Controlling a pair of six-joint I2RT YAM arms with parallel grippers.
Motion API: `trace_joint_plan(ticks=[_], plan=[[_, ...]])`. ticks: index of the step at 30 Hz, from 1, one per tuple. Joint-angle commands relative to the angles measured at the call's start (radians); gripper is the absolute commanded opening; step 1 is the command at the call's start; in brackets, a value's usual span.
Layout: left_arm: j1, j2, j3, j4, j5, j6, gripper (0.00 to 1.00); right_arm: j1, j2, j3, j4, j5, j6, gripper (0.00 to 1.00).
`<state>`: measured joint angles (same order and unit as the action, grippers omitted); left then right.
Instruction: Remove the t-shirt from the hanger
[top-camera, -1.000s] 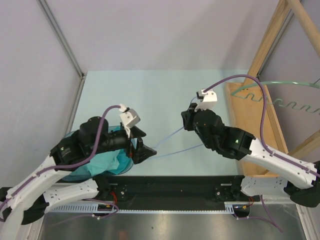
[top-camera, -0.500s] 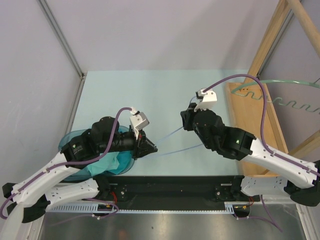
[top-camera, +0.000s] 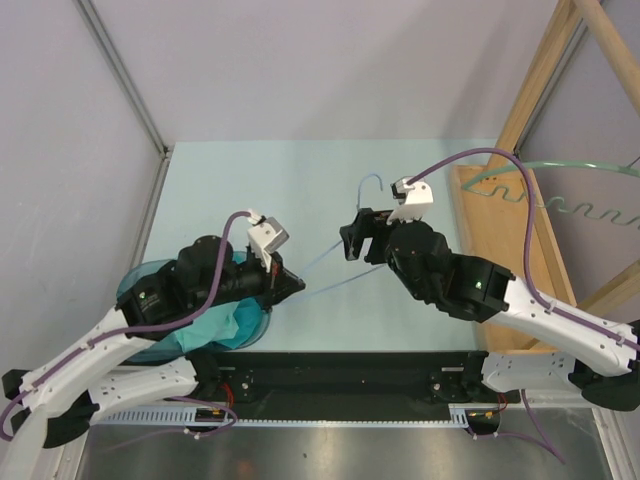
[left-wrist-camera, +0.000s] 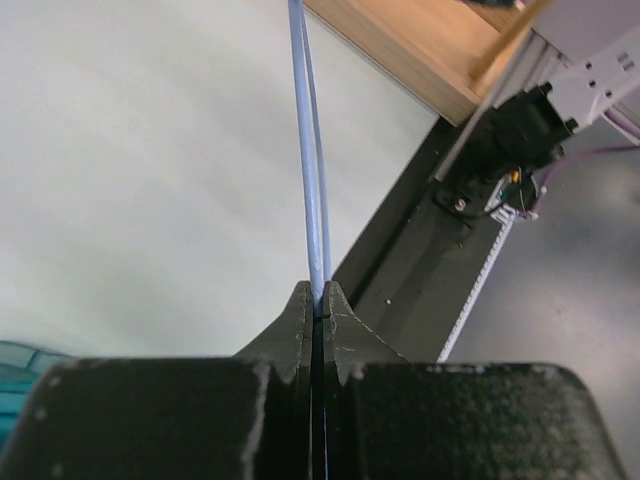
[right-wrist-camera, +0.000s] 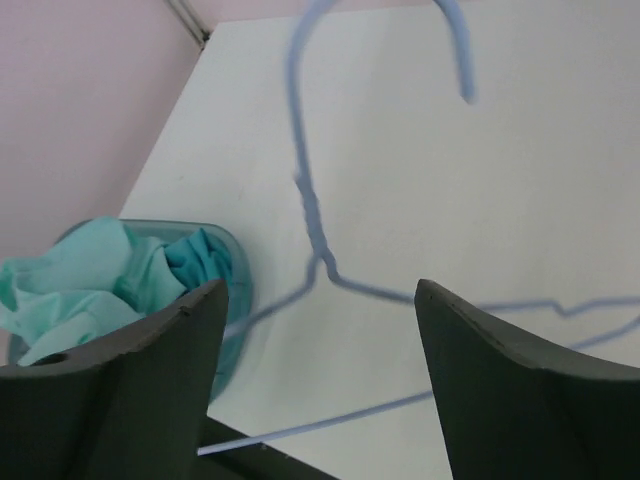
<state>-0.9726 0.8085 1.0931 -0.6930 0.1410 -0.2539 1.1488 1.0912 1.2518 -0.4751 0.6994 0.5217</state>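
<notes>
The bare blue wire hanger (top-camera: 365, 181) hangs over the table between the arms, hook pointing away. My left gripper (top-camera: 291, 285) is shut on the hanger's left tip; in the left wrist view the wire (left-wrist-camera: 308, 150) runs straight out of the closed jaws (left-wrist-camera: 318, 300). My right gripper (top-camera: 355, 236) stands open just behind the hanger's neck (right-wrist-camera: 312, 215), touching nothing, with its fingers (right-wrist-camera: 140, 360) on either side of the view. The teal t-shirt (top-camera: 225, 325) lies crumpled in a teal bin (top-camera: 130, 283), half hidden under my left arm, and shows again in the right wrist view (right-wrist-camera: 90, 285).
A wooden rack (top-camera: 500, 230) stands along the right side with a green wavy hanger (top-camera: 580, 165) on it. A metal frame post (top-camera: 125, 85) rises at the left. A black rail (top-camera: 350, 365) runs along the near edge.
My left gripper has shut on the hanger's left tip. My right gripper has opened and let go of the neck; the hook now shows beyond it.
</notes>
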Motion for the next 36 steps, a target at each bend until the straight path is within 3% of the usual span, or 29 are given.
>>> trace_joint_plan(ticks=[1, 3, 10, 19, 25, 32, 36], plan=[[0.005, -0.084, 0.021, 0.056, -0.138, -0.038, 0.00, 0.009, -0.020, 0.058, -0.003, -0.015, 0.037, 0.88], [0.005, -0.094, 0.027, 0.055, -0.179, -0.038, 0.00, 0.011, -0.024, 0.063, 0.003, -0.017, 0.034, 0.97], [0.006, -0.129, 0.016, 0.065, -0.261, -0.070, 0.00, 0.028, -0.011, 0.057, 0.082, -0.057, 0.049, 0.97], [0.005, -0.127, -0.004, 0.113, -0.267, -0.104, 0.00, 0.097, 0.091, 0.035, 0.378, -0.149, 0.116, 0.78], [0.005, -0.111, 0.002, 0.138, -0.244, -0.114, 0.00, 0.107, 0.162, 0.058, 0.418, -0.170, 0.167, 0.66], [0.005, -0.100, 0.001, 0.165, -0.228, -0.120, 0.00, 0.118, 0.200, 0.046, 0.455, -0.192, 0.216, 0.42], [0.006, -0.086, -0.007, 0.179, -0.228, -0.117, 0.00, 0.124, 0.206, 0.032, 0.516, -0.213, 0.238, 0.36]])
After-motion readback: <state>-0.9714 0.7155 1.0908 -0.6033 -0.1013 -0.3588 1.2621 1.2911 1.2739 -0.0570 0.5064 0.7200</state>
